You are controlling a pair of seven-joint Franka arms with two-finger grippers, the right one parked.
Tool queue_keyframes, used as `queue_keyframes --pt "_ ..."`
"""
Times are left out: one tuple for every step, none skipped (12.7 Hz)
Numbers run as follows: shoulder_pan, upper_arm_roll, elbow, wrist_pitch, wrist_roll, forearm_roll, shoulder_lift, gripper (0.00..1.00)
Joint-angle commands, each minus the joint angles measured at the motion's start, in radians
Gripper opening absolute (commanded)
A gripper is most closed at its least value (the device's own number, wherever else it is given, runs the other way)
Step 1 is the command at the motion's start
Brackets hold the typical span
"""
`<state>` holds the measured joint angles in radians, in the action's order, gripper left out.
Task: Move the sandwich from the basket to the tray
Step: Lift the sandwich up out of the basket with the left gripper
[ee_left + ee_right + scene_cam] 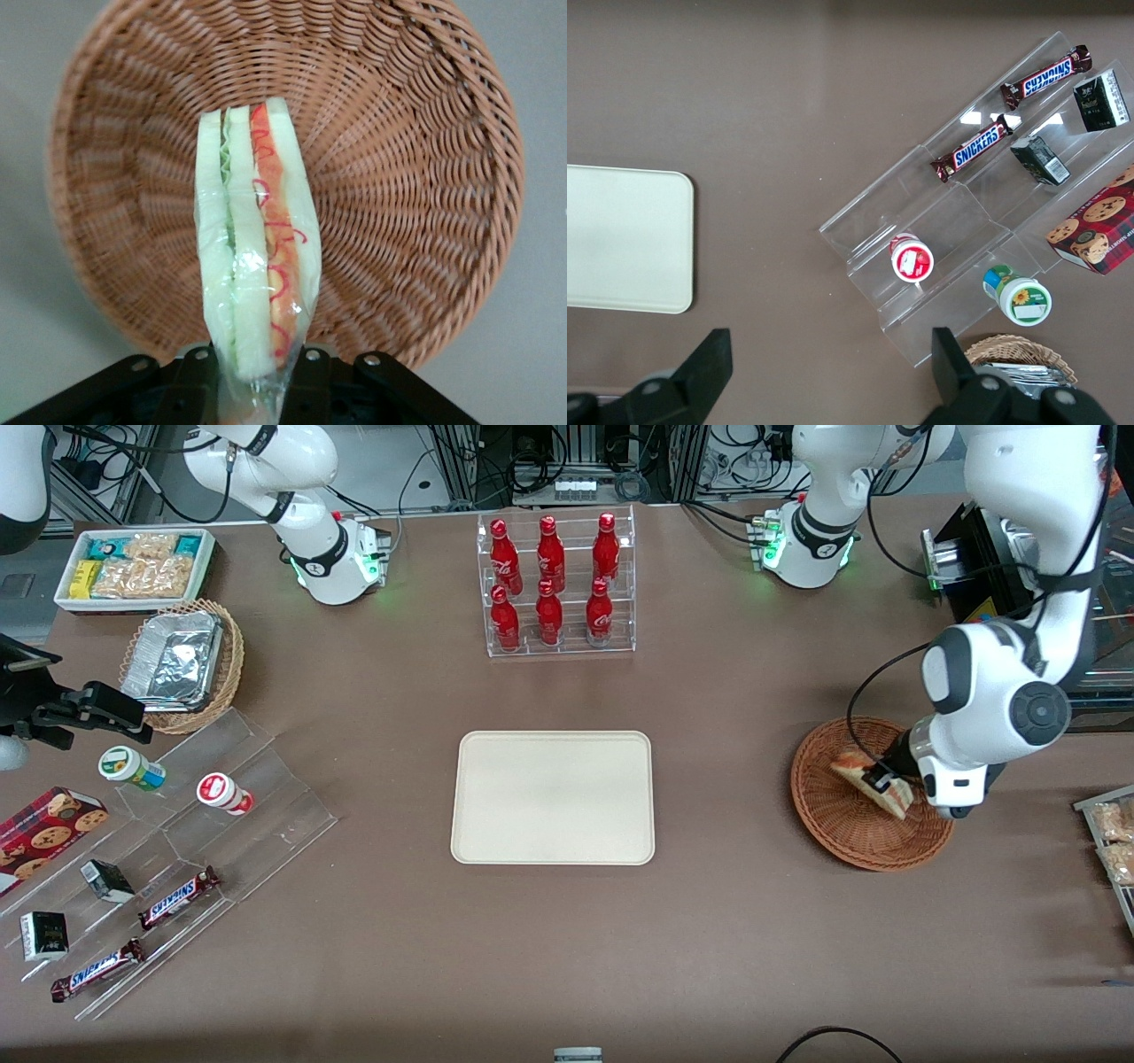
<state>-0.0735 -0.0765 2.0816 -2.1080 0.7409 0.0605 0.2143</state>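
The sandwich [873, 781], a clear-wrapped wedge of pale bread with red-orange and green filling, is held above the reddish-brown wicker basket [833, 819] at the working arm's end of the table. My gripper [889, 783] is shut on the sandwich at one end. In the left wrist view the sandwich [255, 257] stands out from between the black fingers [197, 376], lifted over the basket [407, 168]. The cream tray [553, 797] lies flat mid-table, well apart from the basket, and shows in the right wrist view [620, 239].
A clear rack of red bottles [555, 584] stands farther from the camera than the tray. A tan wicker basket with foil containers [182, 662], a white snack bin [133, 567] and a clear stepped display with candy bars [177, 895] lie toward the parked arm's end.
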Motion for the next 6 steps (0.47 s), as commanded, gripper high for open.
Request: queue_keyframes --pt "-0.026 0.01 -0.063 0.176 0.002 -0.024 -0.084 0.19" --pt "-0.069 0.009 -0.099 0.225 -0.002 -0.025 -0.09 0.19" --pt "-0.112 0.009 -0.138 0.259 0.003 -0.025 -0.089 0.2" --pt "-0.158 0.009 -0.158 0.282 0.002 -0.03 -0.089 0.2" --pt "-0.198 0.009 -0.17 0.29 -0.012 -0.031 -0.095 0.2" --pt "-0.245 0.009 -0.184 0.29 -0.014 -0.031 -0.098 0.2"
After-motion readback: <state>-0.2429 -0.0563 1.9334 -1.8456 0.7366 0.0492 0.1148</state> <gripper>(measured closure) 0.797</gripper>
